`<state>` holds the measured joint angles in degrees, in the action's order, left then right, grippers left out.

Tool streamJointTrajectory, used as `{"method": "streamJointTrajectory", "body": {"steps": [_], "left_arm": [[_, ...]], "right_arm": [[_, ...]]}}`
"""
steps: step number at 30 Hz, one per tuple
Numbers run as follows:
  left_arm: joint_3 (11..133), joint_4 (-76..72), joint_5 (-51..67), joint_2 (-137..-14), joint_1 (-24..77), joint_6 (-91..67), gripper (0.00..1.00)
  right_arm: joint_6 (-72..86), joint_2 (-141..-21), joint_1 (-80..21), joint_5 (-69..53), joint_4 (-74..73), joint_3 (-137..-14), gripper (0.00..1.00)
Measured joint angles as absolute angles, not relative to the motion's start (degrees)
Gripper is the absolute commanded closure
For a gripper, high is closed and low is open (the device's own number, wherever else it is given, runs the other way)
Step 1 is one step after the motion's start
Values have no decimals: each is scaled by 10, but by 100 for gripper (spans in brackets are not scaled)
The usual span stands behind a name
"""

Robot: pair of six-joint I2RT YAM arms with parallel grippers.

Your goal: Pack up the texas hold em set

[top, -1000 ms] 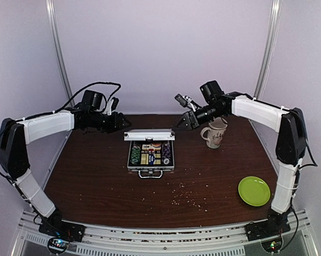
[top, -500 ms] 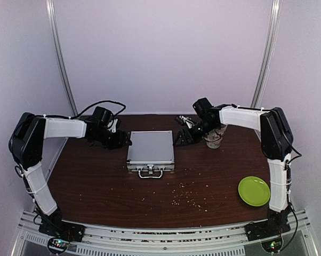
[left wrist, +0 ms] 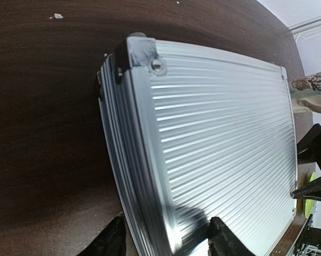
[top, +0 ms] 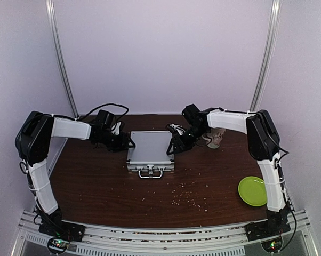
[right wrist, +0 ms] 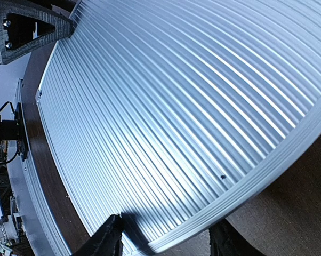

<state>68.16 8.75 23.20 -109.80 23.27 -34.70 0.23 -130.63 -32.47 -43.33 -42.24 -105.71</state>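
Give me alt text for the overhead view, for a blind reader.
A closed ribbed silver aluminium case lies flat on a dark brown table, handle toward the camera, the left gripper at its left edge, the right gripper at its right. A cream mug and lime green plate sit rightward.

No text, label or number can be read.
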Motion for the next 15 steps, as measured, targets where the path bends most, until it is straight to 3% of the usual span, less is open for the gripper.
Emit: {"method": "streamJointTrajectory", "body": {"steps": [15], "left_arm": [[597, 32, 187, -1039, 277, -357, 57]], "right_arm": [[-47, -1288, -338, -472, -468, -1023, 49]]}}
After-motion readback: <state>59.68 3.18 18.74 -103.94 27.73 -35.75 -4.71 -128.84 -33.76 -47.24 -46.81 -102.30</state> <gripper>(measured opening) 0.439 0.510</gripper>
